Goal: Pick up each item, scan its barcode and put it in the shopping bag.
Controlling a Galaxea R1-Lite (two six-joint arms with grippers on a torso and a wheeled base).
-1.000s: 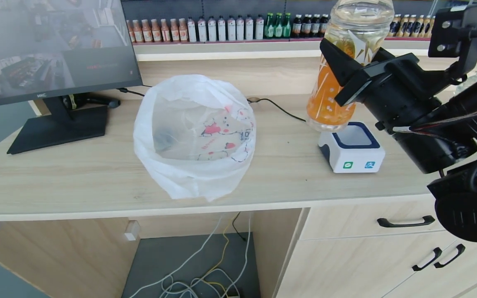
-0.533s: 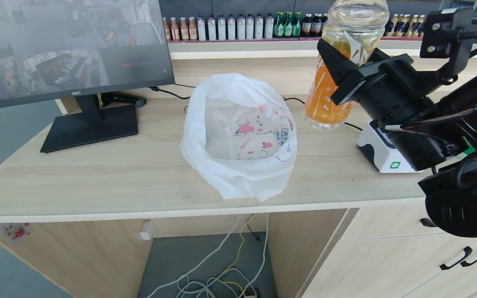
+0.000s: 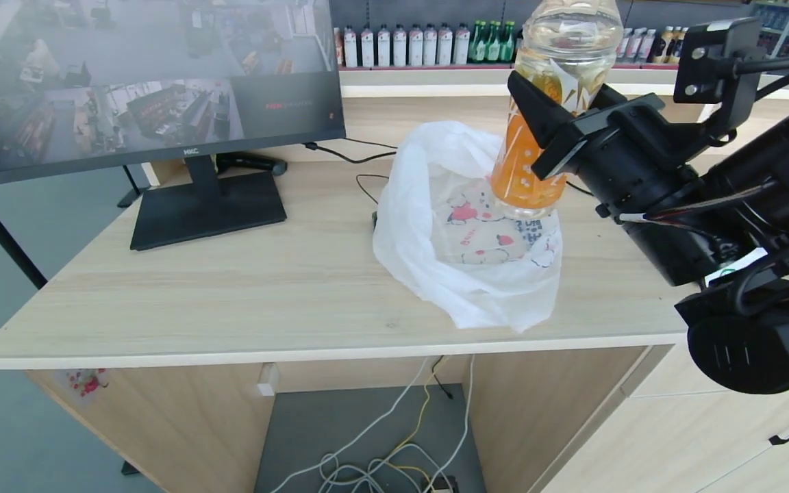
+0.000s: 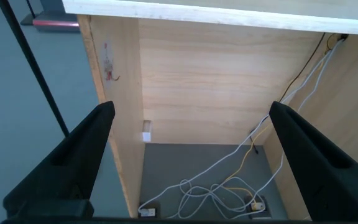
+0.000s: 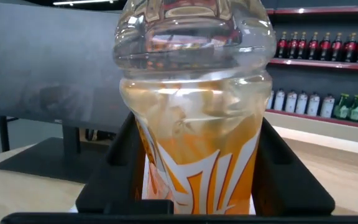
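While a monitor (image 3: 141,75) stands far left on the wooden surface (image 3: 264,287) and a shelf of bottles (image 3: 422,44) lines the room's far wall, the right jaws clamp an orange drink bottle (image 3: 528,171) over the right side of the white shopping bag (image 3: 422,185), and the left jaws gape open below the surface.

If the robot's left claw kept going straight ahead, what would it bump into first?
Probably the wooden back panel under the counter. The open left gripper points into that gap, with loose cables lower down. Depth is hard to judge.
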